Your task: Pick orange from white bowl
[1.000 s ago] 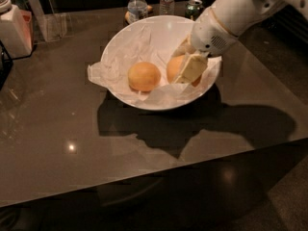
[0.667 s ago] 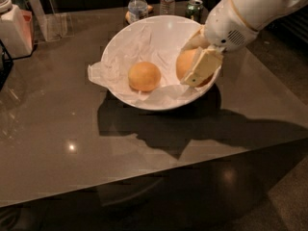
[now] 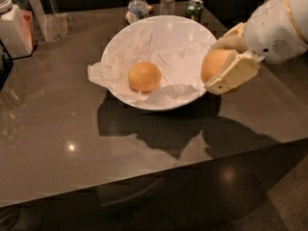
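The white bowl (image 3: 159,100) sits on the dark table, lined with crumpled white paper. One paler orange (image 3: 144,76) rests inside it, left of centre. My gripper (image 3: 224,66) is at the bowl's right rim, lifted above the table, shut on the orange (image 3: 214,63), which shows between its cream fingers (image 3: 233,75). The held orange is outside the bowl's inner floor, level with the rim.
Two water bottles (image 3: 138,5) and a green can (image 3: 195,8) stand behind the bowl. A white jug (image 3: 14,28) and a clear plastic stand (image 3: 50,23) are at the back left. The table's front edge runs below.
My gripper has lifted the orange out of the bowl and carried it up and to the right, past the rim. The other orange has stayed in place.
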Controlling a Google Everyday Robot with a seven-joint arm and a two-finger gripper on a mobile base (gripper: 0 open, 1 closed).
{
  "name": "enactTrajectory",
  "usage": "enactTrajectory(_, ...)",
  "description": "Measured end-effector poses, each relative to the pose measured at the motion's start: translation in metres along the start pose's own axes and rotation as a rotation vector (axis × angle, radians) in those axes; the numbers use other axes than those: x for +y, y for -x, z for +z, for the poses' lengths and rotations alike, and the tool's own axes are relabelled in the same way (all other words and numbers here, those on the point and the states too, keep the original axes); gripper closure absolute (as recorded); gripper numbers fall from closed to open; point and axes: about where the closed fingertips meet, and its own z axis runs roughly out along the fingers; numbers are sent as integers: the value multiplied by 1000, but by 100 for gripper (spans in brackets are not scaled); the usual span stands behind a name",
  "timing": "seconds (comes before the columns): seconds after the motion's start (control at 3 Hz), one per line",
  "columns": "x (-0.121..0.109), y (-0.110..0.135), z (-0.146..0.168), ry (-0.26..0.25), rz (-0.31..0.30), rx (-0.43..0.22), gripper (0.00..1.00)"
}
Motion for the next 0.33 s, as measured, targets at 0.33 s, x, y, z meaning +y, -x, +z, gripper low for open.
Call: enactTrajectory(0.33, 12, -17, -21, -63, 57, -25, 100)
